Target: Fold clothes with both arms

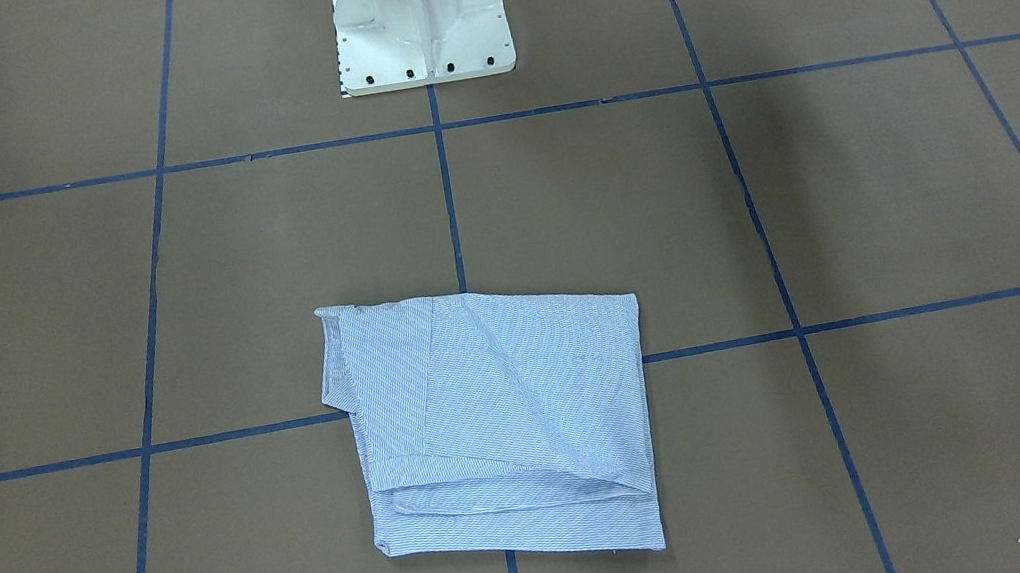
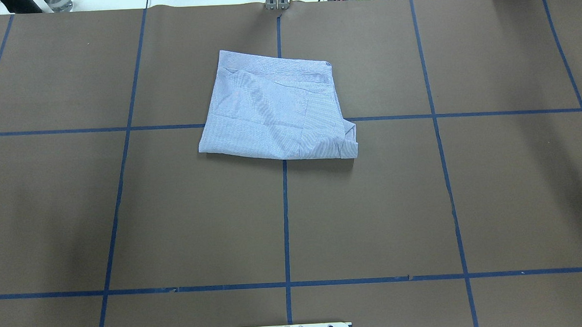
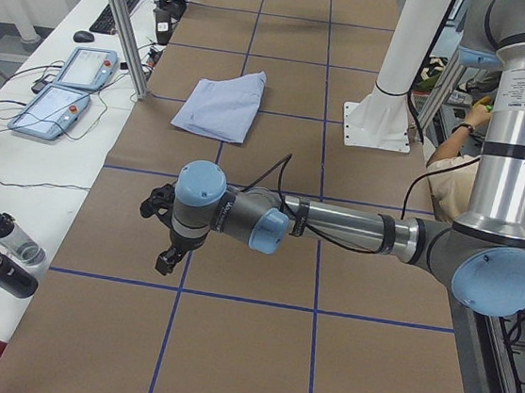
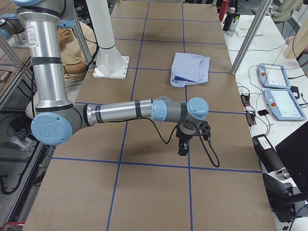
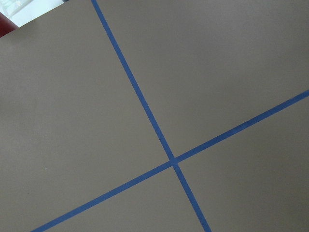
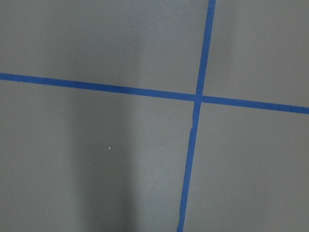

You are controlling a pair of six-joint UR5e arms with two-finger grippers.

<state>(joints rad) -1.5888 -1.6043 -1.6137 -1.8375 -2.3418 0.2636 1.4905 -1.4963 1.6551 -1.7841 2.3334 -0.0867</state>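
The brown-paper table (image 2: 126, 215), gridded in blue tape (image 2: 285, 222), carries one folded packet and little else. The left arm (image 3: 335, 226) reaches out low over the table's end on its own side, and the right arm (image 4: 120, 111) does the same at the opposite end. The striped blue shirt (image 2: 274, 110) lies between them, straddling the centre tape line on the side away from the white pedestal (image 1: 419, 17). Each arm is well apart from it, and neither looks clearly nearer. The packet's longer side runs across the table, toward the two arms, with a doubled band of cloth at its robot-right corner. The left gripper (image 3: 165, 261) and right gripper (image 4: 183, 149) point down at bare paper; whether their jaws stand open or closed I cannot tell.
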